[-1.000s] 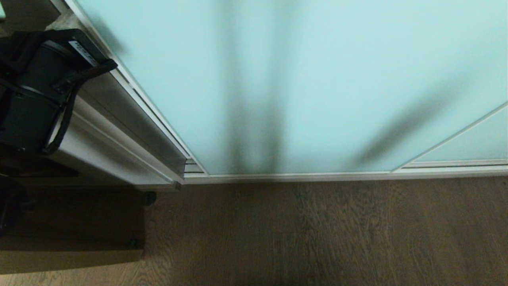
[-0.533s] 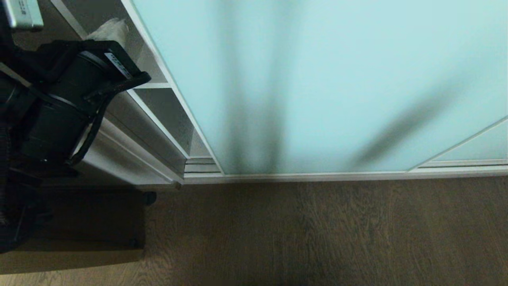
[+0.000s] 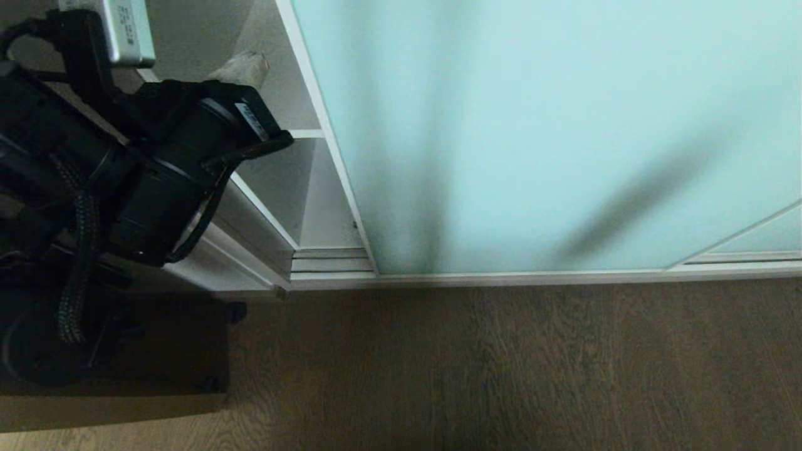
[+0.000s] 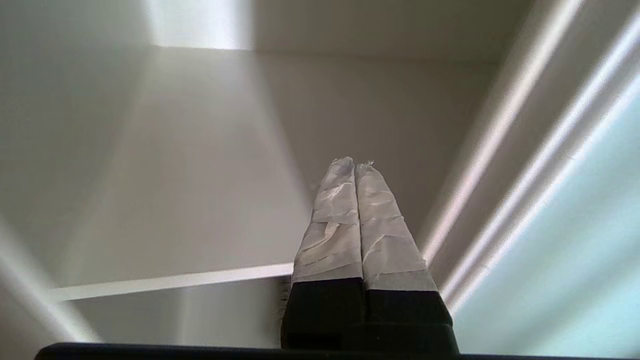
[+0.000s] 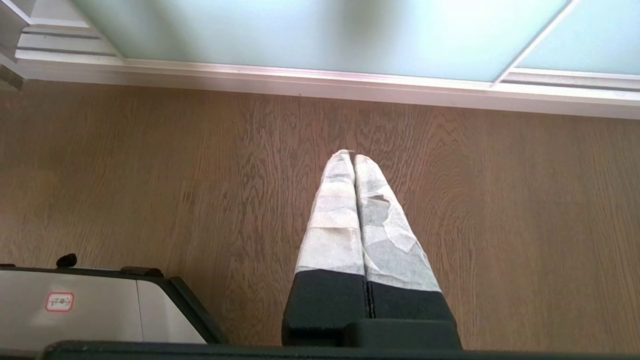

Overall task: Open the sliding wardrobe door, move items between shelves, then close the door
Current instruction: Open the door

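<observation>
The left end effector (image 4: 355,167), fingers pressed together and empty, reaches into the wardrobe opening beside the sliding wardrobe door's (image 3: 532,125) left edge, above a white shelf (image 4: 170,281). The right end effector (image 5: 354,156) hangs closed, empty, over the wooden floor (image 5: 150,175).

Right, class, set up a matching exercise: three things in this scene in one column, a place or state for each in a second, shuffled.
Things:
1. door
2. left end effector
3. right end effector

States:
A. shut, pointing at the wooden floor
B. partly slid open, frosted aqua
C. shut, inside the white wardrobe opening beside the door's edge

Pairs: 1-B, 2-C, 3-A
</observation>
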